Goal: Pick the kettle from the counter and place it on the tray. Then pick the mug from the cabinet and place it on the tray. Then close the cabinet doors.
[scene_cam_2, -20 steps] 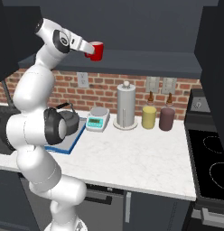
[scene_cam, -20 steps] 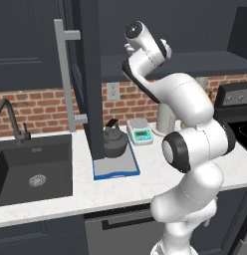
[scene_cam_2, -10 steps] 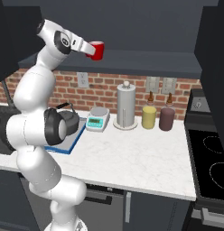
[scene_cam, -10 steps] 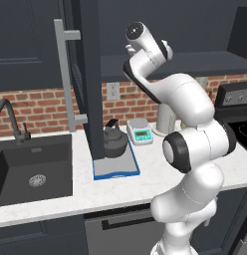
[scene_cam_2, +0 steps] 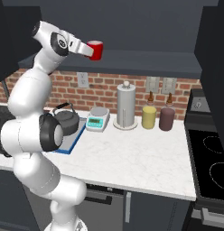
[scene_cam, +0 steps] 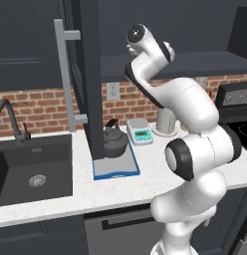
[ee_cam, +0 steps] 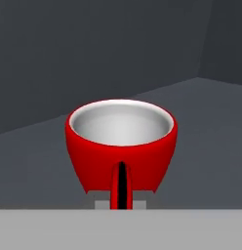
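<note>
Tool clamped on the red mug's handle, up at the open cabinet.

The tool [scene_cam_2: 88, 48] is raised to the cabinet [scene_cam_2: 145, 27], its jaws drawn together on the side handle of the red mug [scene_cam_2: 96, 50]. The mug stands upright, mouth up, its handle turned back toward the tool and its bowl on the far side, straight ahead of the tips; in the hand view the mug [ee_cam: 121, 146] sits centred just above them, handle facing the camera, over the dark cabinet shelf [ee_cam: 201, 122]. Below, the dark grey kettle [scene_cam_2: 66, 119] rests upright on the blue-rimmed tray [scene_cam: 115, 172] on the white counter [scene_cam_2: 132, 158]. One navy cabinet door [scene_cam: 90, 74] stands open, edge-on, with its grey bar handle [scene_cam: 65, 74] to its left.
</note>
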Tool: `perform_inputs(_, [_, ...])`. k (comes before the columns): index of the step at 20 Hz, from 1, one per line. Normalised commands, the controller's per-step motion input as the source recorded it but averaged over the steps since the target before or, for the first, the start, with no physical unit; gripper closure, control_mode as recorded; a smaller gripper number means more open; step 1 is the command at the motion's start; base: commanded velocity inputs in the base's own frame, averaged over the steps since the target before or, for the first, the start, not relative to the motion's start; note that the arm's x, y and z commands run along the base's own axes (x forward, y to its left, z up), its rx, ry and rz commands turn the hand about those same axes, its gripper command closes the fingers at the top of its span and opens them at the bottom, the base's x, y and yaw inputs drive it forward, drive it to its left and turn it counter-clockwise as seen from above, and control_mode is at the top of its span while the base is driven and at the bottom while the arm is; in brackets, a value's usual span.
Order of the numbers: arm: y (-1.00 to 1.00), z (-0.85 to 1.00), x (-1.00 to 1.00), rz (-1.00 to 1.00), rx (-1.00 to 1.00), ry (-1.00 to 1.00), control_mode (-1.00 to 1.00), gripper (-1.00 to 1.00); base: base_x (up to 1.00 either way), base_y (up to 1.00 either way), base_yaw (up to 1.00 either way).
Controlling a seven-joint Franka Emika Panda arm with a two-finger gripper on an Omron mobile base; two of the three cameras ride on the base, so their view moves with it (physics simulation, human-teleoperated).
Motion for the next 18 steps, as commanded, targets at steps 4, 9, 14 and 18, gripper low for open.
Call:
perform_inputs(4, [0.03,0.00,-0.87,0.01,0.02,-0.07,-1.00,1.00,0.00,0.00,0.00])
perform_inputs(9, [0.08,0.00,-0.98,0.10,0.07,-0.05,-1.00,1.00,0.00,0.00,0.00])
perform_inputs(14, [0.05,0.00,-1.00,0.24,0.08,-0.01,-1.00,1.00,0.00,0.00,0.00])
perform_inputs(18, [0.08,0.01,-1.00,0.34,0.07,0.00,-1.00,1.00,0.00,0.00,0.00])
